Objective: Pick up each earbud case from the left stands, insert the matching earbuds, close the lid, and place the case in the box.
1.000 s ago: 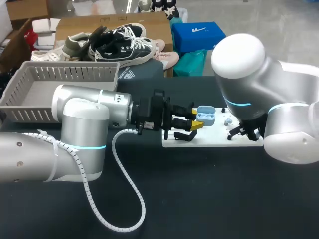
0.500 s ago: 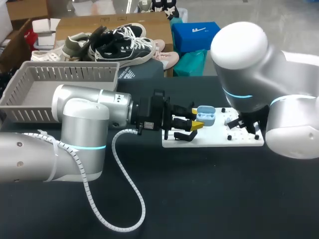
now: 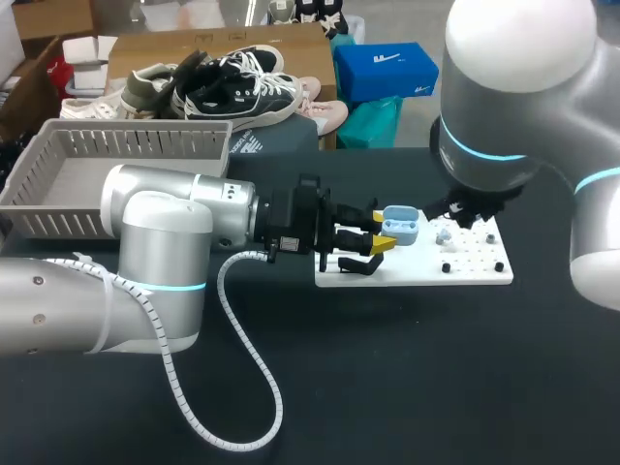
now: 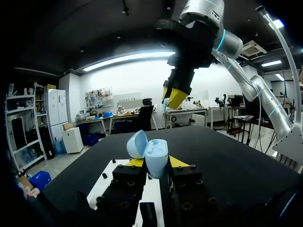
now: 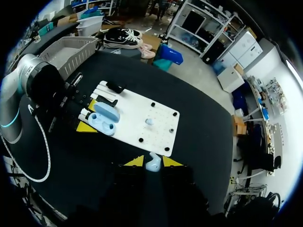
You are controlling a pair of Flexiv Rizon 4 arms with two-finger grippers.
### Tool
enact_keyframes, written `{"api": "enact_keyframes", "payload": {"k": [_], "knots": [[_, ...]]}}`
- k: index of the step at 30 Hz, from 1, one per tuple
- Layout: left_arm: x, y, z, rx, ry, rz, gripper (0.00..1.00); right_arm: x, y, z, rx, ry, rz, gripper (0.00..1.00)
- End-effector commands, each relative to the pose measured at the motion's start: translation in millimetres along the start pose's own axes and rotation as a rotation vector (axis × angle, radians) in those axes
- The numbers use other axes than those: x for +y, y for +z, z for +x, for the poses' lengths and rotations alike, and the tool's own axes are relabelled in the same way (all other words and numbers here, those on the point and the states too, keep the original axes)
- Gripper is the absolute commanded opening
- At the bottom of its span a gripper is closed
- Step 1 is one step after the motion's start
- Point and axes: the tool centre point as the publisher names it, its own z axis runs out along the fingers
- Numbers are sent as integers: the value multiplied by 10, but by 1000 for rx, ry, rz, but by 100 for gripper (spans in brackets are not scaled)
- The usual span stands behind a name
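Around: white board lay under both grippers, a black stand just beside the left gripper, a loose earbud ahead of it.
Left gripper: clamped on the blue case, lid open.
Right gripper: pinched a second earbud, above the board.
Basket: grey, well behind the left gripper.

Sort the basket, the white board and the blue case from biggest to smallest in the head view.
1. gray basket, clearly the biggest
2. white board
3. blue case, the smallest
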Motion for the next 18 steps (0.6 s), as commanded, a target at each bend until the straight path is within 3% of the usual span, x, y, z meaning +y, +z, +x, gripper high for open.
{"api": "enact_keyframes", "payload": {"k": [1,7,18], "knots": [[1,1,8,-2,1,-1,0,178,-189,35,-34,2,-1,0],[1,1,8,-2,1,-1,0,431,-177,-13,-18,15,-23,0],[1,1,8,-2,1,-1,0,613,-179,-81,-17,34,-17,0]]}}
